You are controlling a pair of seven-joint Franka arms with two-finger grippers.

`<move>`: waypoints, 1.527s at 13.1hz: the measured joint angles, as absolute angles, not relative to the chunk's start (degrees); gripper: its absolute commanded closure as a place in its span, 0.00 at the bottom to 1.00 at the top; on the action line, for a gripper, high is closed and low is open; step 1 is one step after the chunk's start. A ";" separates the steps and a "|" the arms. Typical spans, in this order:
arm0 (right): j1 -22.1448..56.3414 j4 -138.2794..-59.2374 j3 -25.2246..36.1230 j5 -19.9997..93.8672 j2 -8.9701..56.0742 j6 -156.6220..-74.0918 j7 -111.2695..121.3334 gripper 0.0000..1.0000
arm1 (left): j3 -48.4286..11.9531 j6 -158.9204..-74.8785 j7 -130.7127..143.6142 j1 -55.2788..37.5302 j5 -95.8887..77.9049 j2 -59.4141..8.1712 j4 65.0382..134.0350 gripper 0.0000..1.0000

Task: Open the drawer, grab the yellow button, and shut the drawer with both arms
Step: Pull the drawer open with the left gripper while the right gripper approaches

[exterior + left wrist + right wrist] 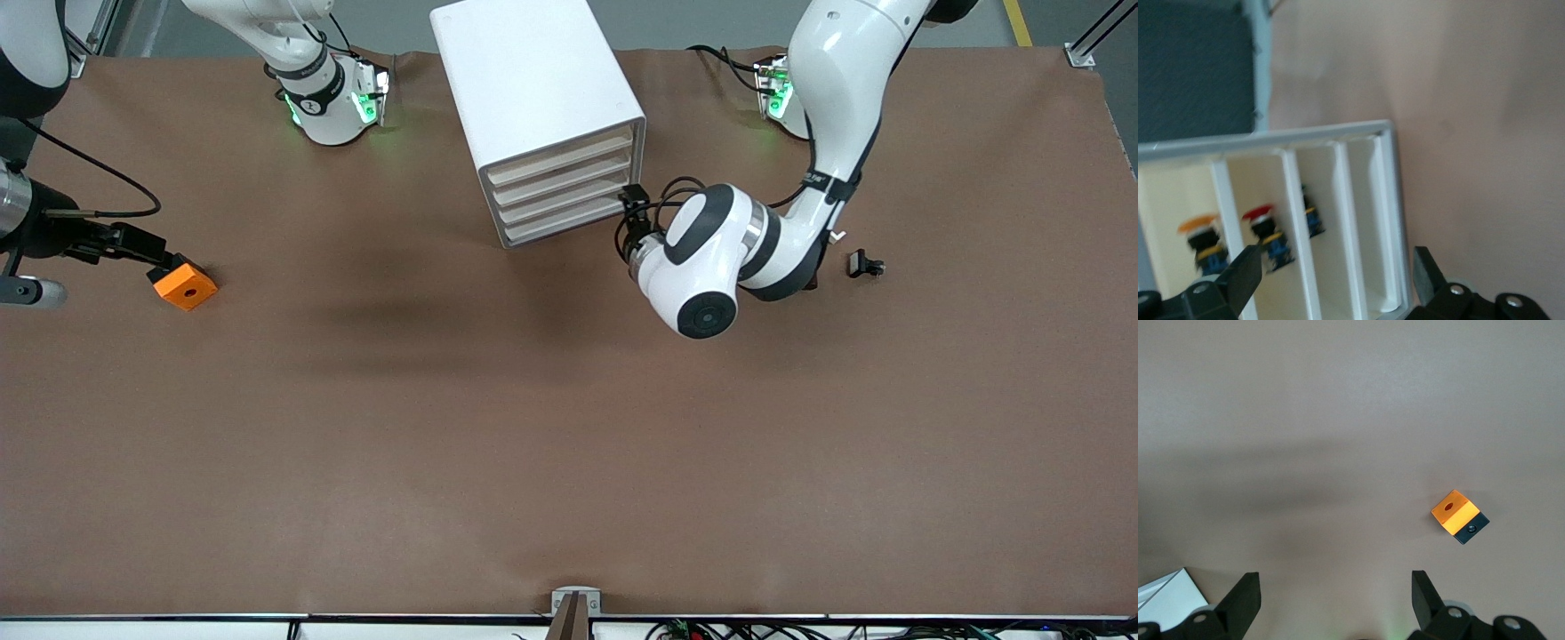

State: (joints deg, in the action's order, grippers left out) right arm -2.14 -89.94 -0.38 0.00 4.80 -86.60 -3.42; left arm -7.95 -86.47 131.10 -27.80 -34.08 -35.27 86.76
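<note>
The white drawer cabinet (533, 98) stands at the back middle of the table, and all its drawer fronts (560, 191) sit flush. My left gripper (635, 203) is right at the lowest drawer's corner toward the left arm's end. In the left wrist view it (1337, 280) is open in front of the cabinet (1388, 200). Through the fronts I see the button (1199, 227) with an orange-yellow cap in one slot. A red-capped one (1259, 217) sits in the slot beside it. My right gripper (160, 260) is open and empty, up in the air over the right arm's end of the table (1337, 600).
An orange square block (184, 286) with a centre hole lies on the table at the right arm's end and also shows in the right wrist view (1458, 517). A small black clip-like part (865, 264) lies near the left arm's elbow. A third, dark button (1313, 213) sits in another slot.
</note>
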 measured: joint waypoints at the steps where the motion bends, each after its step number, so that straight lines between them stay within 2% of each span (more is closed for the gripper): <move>1: -2.14 -89.87 -0.38 -0.01 4.94 -86.60 -3.42 0.00 | -7.96 -86.44 133.62 -28.41 -36.57 -35.98 86.75 0.00; 2: -2.14 -89.83 -0.39 -0.01 4.98 -86.60 -3.42 0.00 | -7.96 -86.22 135.46 -28.85 -39.64 -36.58 86.75 0.01; 5: -2.13 -89.82 -0.40 -0.01 5.00 -86.59 -3.42 0.00 | -7.95 -83.31 137.58 -29.10 -47.35 -38.21 86.75 0.24; 7: -2.12 -89.82 -0.41 -0.20 5.04 -86.56 -3.42 0.00 | -7.95 -81.23 137.63 -29.20 -50.27 -39.45 86.77 0.34; 12: -1.84 -89.82 -0.63 -1.10 5.11 -86.26 -6.58 0.00 | -8.02 -77.03 137.66 -32.06 -52.26 -41.08 86.92 0.40; 13: -1.62 -89.82 -0.83 -0.64 5.12 -86.26 -8.27 0.00 | -8.02 -76.37 137.71 -32.86 -52.27 -41.08 87.01 0.47; 14: -1.55 -89.82 -0.97 0.17 5.13 -86.27 -9.33 0.00 | -8.03 -76.19 137.78 -33.45 -52.27 -41.08 87.16 0.50; 18: -0.96 -89.70 -1.06 1.26 5.13 -86.34 -12.61 0.00 | -7.93 -75.97 137.81 -33.60 -52.35 -41.17 87.61 0.74; 19: 0.05 -89.66 -1.10 1.37 5.13 -86.34 -14.72 0.00 | -7.94 -75.97 137.81 -33.68 -52.35 -41.26 87.72 0.84; 20: 1.60 -89.65 -1.16 1.39 5.13 -86.34 -17.49 0.00 | -7.94 -75.97 137.81 -33.68 -52.35 -41.41 87.74 1.00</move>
State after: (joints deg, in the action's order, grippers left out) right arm 1.60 -89.65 -1.16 1.39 5.13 -86.34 -17.49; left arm -7.94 -75.97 137.81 -33.68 -52.35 -41.41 87.74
